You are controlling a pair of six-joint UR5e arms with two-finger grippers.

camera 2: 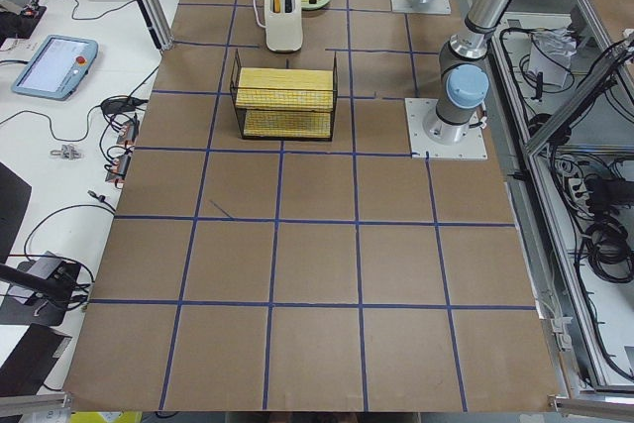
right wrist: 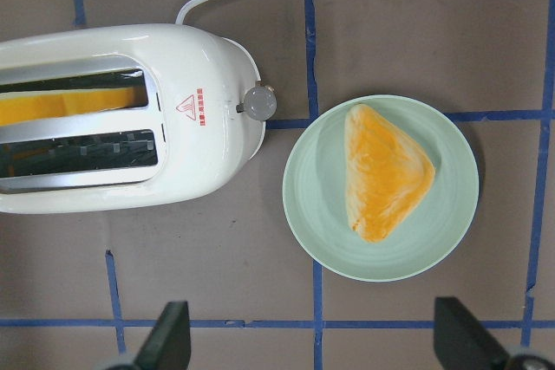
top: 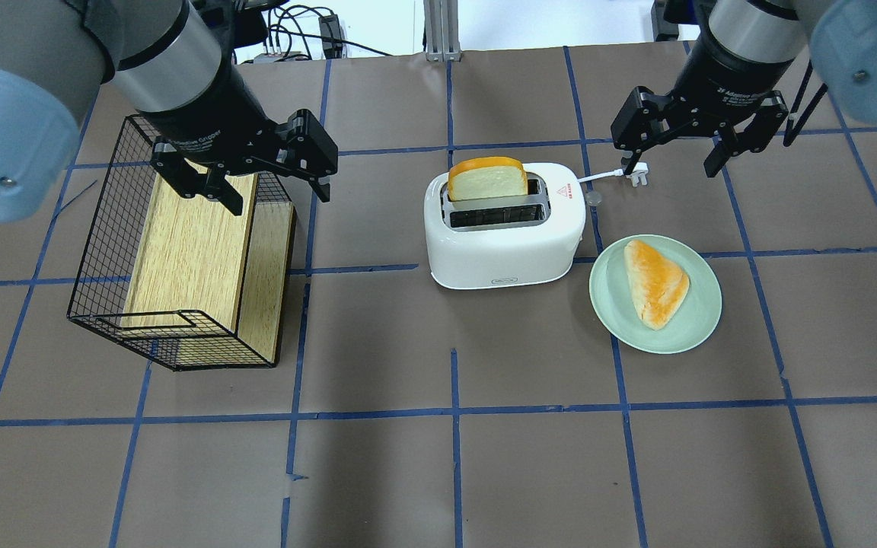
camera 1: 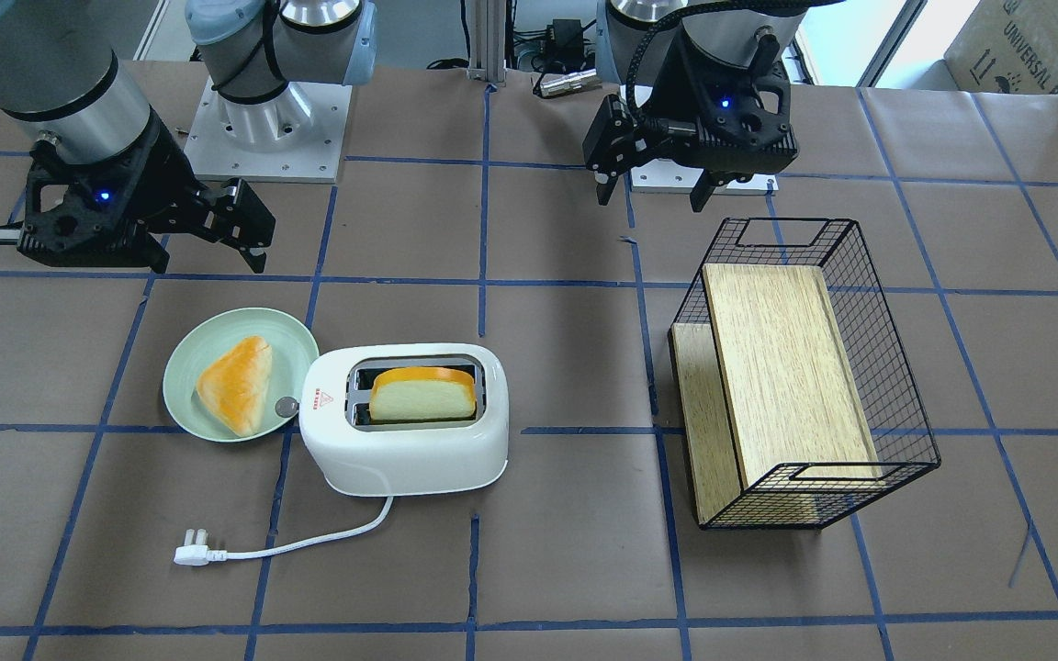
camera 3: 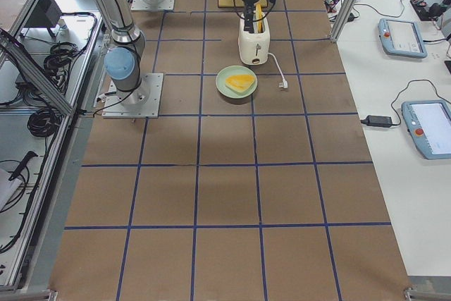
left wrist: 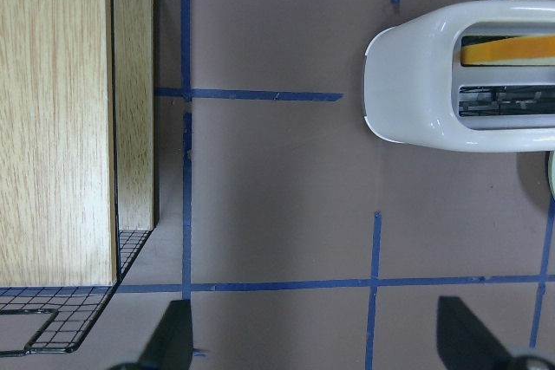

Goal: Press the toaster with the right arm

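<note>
The white toaster (camera 1: pixel 405 459) stands mid-table with a bread slice (camera 1: pixel 423 397) upright in one slot; the other slot is empty. Its grey end knob (camera 1: pixel 287 408) faces a green plate. The toaster also shows in the overhead view (top: pixel 503 251) and in the right wrist view (right wrist: pixel 208 162), where the knob (right wrist: pixel 259 102) is plain. My right gripper (top: pixel 669 160) hangs open and empty above the table, apart from the toaster, off its knob end; it also shows in the front-facing view (camera 1: pixel 208 264). My left gripper (top: pixel 279 199) is open and empty over the table between the basket and the toaster.
A green plate (camera 1: pixel 185 367) with a triangular bread piece (camera 1: pixel 235 384) sits right beside the toaster's knob end. The white cord ends in a plug (top: pixel 640 176) on the table. A black wire basket (camera 1: pixel 896 367) holding wooden boards (camera 1: pixel 777 376) lies on the left arm's side.
</note>
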